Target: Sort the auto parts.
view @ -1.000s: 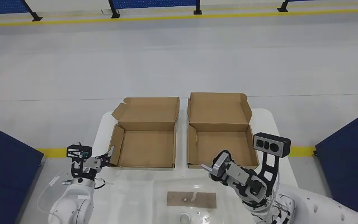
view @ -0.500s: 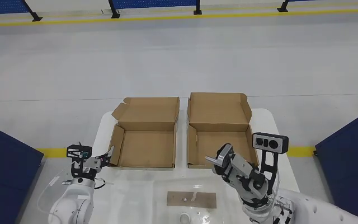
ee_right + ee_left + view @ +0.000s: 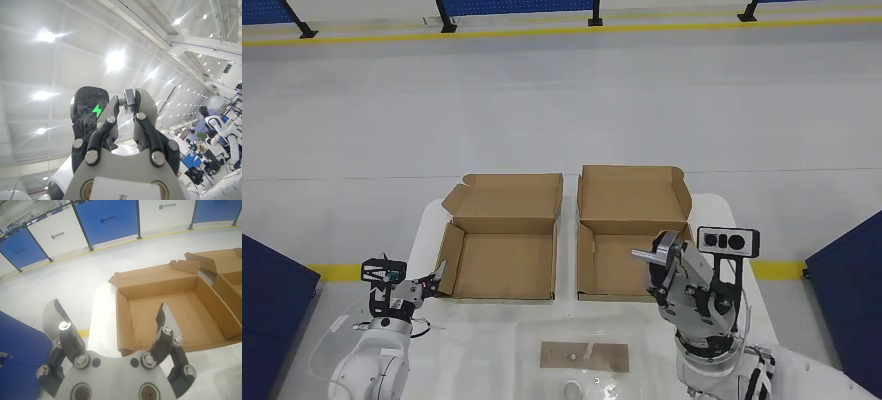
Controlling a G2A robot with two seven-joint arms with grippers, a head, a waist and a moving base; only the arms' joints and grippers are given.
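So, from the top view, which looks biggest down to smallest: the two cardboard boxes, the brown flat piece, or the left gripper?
1. Tied: left box and right box look alike; an arm covers part of the right one.
2. The brown flat piece.
3. The left gripper.

The box (image 3: 189, 306) ahead of the left hand (image 3: 110, 304) is matt brown cardboard; the bench (image 3: 102, 315) under it is smooth, glossy white. The part (image 3: 130, 99) in the right hand (image 3: 126, 100) looks matt grey, with a shiny metal stud.
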